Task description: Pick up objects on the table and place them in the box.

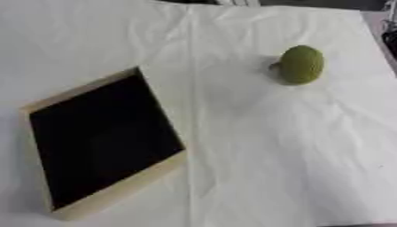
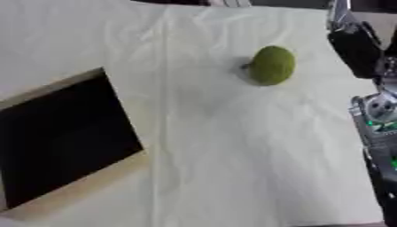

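A round green fruit lies on the white cloth at the far right, with a small stub on its left side. The box, with a light wooden rim and a black inside, sits at the left, turned askew, and nothing shows inside it. My right hand shows only in the right eye view at the upper right edge, black and stretched out, to the right of the fruit and apart from it. It holds nothing. Its silver wrist and forearm run down the right edge. My left hand is out of sight.
The white creased cloth covers the table between the box and the fruit and down to the near edge. Dark shapes lie beyond the cloth's far edge.
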Motion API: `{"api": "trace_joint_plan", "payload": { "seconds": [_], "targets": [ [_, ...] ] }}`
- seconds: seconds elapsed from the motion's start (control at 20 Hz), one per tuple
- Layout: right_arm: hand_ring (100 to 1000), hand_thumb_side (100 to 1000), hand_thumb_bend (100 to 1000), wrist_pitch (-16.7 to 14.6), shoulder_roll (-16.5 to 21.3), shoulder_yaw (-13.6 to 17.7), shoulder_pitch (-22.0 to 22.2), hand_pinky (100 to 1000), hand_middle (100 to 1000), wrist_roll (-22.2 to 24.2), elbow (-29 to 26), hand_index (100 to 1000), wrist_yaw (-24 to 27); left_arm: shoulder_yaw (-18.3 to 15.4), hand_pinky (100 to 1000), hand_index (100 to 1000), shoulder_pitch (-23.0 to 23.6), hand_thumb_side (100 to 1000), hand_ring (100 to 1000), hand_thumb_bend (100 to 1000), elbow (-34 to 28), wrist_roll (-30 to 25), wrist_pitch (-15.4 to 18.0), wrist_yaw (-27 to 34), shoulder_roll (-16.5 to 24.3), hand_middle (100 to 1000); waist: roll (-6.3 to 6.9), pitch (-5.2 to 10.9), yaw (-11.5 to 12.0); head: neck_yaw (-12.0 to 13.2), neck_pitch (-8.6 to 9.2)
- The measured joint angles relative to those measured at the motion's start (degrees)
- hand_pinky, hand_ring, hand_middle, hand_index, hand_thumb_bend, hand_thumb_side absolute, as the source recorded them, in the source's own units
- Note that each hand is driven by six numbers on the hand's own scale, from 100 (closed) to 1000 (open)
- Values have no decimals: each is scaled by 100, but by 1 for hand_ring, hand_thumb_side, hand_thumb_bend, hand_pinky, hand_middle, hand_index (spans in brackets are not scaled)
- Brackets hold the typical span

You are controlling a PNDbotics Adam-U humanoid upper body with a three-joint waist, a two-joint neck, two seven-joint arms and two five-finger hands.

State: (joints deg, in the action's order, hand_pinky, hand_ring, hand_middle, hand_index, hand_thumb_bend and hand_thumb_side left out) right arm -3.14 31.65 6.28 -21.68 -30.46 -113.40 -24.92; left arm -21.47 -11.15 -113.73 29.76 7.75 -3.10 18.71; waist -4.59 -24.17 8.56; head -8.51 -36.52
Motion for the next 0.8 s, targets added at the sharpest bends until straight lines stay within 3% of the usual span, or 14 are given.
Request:
{"api": "trace_joint_plan", "payload": {
  "seconds": [0.25, 0.5, 0.8],
  "targets": [
    [739, 586, 401, 104, 608, -588, -4, 815, 798, 373, 0, 896, -378, -27, 499, 711, 55, 577, 481, 308, 0, 20, -7, -35, 52, 542, -31, 22, -73, 84, -55],
    [793, 566, 460, 221, 1287, -1172, 86, 832, 839, 801, 0, 937, -806, -28, 498, 710, 58, 577, 481, 309, 0, 20, -9, -43, 60, 541, -45, 33, -72, 131, -73],
    [817, 354, 615, 176, 2147, -1333, 260, 846, 849, 1335, -2, 938, -1333, -24, 498, 710, 56, 578, 480, 308, 0, 8, -19, -40, 60, 541, 11, 32, -15, 137, -84]
  ]
}}
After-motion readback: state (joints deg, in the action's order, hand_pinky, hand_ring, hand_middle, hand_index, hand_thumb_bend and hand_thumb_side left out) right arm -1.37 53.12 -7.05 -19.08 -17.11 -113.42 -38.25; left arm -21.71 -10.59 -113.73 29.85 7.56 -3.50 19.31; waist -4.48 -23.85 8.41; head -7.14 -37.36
